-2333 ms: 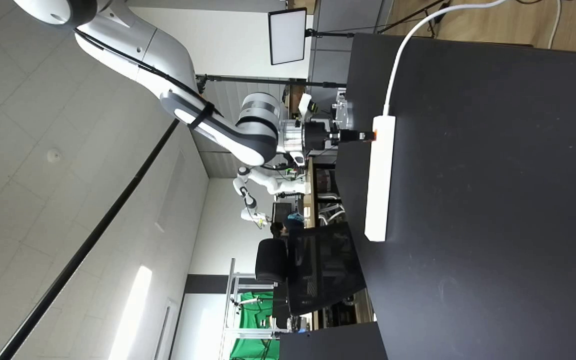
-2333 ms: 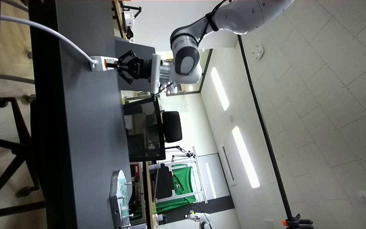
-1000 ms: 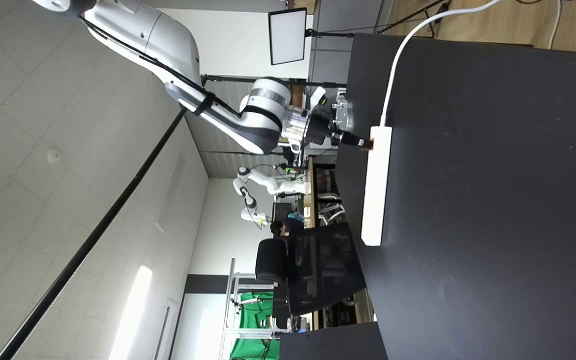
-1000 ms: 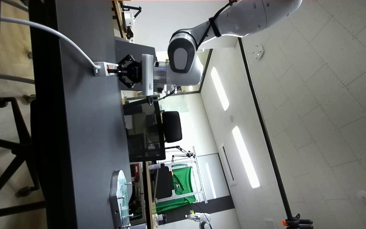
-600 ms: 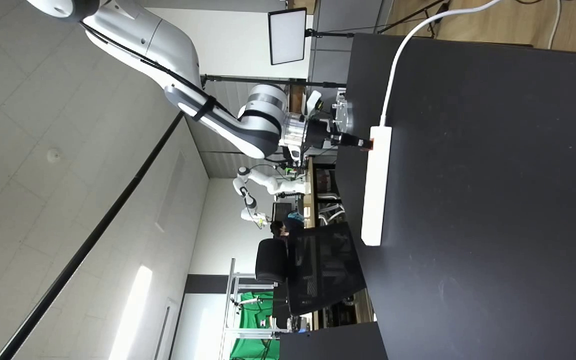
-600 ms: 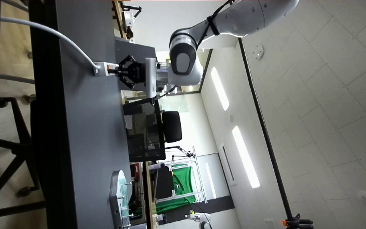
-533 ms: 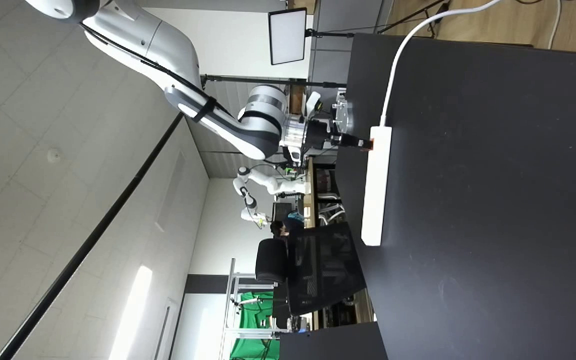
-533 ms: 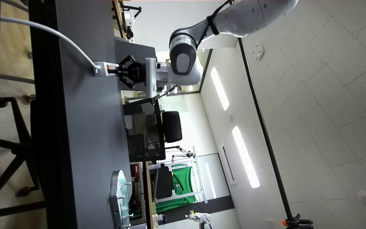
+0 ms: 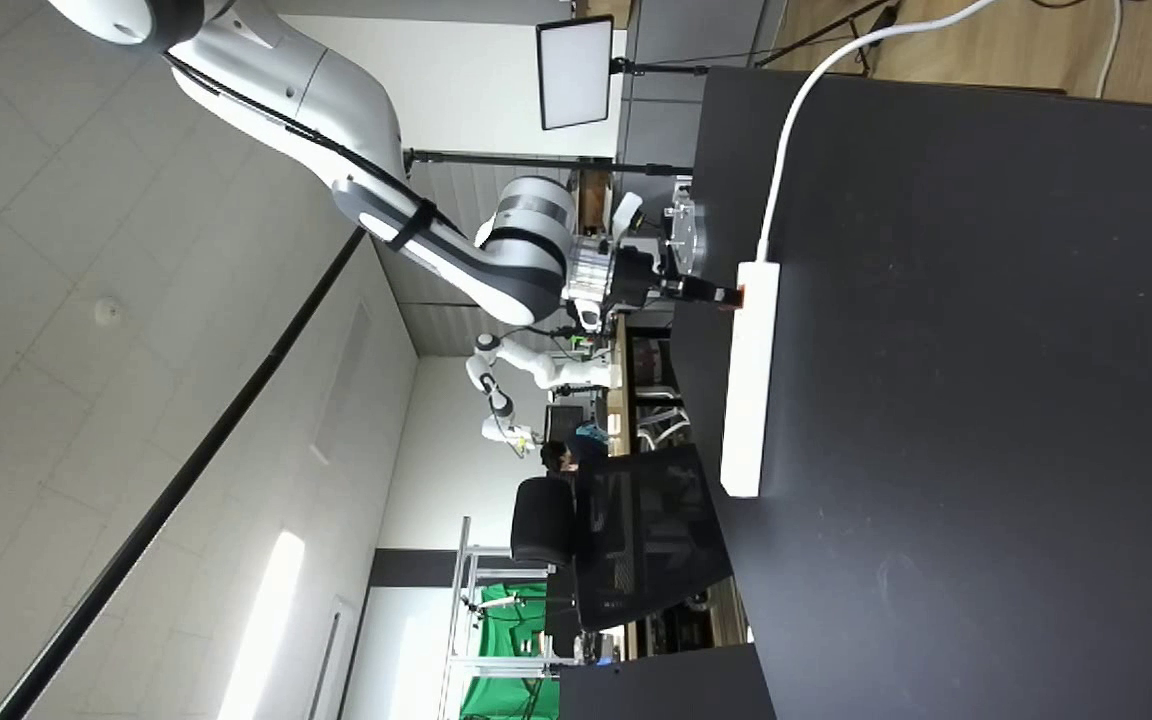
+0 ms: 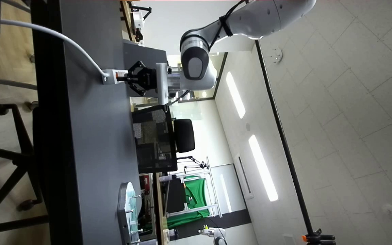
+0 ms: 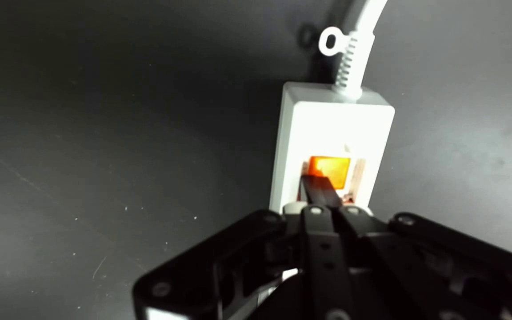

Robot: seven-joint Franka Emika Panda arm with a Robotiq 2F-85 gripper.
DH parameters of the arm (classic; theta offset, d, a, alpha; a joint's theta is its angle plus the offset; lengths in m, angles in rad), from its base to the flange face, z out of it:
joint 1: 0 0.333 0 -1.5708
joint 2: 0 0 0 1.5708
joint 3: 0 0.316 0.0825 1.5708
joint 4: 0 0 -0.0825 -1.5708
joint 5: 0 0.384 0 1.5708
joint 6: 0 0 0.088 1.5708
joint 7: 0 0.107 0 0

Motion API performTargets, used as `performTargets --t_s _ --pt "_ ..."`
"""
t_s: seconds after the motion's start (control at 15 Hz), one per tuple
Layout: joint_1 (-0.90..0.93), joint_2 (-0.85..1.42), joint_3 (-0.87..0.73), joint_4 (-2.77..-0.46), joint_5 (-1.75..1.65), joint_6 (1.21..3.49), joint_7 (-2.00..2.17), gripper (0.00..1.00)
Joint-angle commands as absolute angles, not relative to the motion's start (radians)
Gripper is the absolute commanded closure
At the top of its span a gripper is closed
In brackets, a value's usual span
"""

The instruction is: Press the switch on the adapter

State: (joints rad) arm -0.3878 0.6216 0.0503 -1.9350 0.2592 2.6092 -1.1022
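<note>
Wrist view gives me the closest look: my gripper [image 11: 322, 191] reaches up from six o'clock, and its two black fingers [image 11: 319, 224] lie together, side by side, so I consider the tool closed. Their tips lie over the square orange switch [image 11: 334, 171], covering its corner at seven o'clock; they appear to touch it, but whether the switch is pushed down, I cannot tell. This switch sits in the upper face of the white power strip [image 11: 340, 129], which is the adapter of my task. From the strip's end at twelve o'clock goes out the white cable [image 11: 371, 13], leaning toward one o'clock, and a small white eyelet [image 11: 338, 43] is joined to its ribbed sleeve [image 11: 356, 62]. In both exterior views the power strip lies on the black tabletop [image 9: 986, 400]. In an exterior view my robot arm [image 9: 346, 110] extends to the strip from ten o'clock, and a mesh office chair [image 9: 646, 540] stands farther back at seven o'clock. In an exterior view a dark-rimmed clear plate [image 10: 124, 212] rests on the same tabletop, well apart from the strip, at six o'clock, while a green cloth [image 10: 196, 194] hangs in the background at five o'clock.
</note>
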Motion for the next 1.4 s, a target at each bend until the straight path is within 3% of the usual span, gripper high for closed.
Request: performTargets --t_s 0.0,0.6,0.93,1.33 --pt "-0.463 0.736 0.128 -1.89 0.336 2.752 -1.155 1.0" --pt "-0.609 0.802 0.286 -1.877 0.394 2.928 -1.235 1.0" --pt "-0.65 0.872 0.372 -1.915 0.283 3.227 -1.216 1.0" --pt "-0.551 0.891 0.259 -1.939 -0.019 3.347 -0.908 1.0"
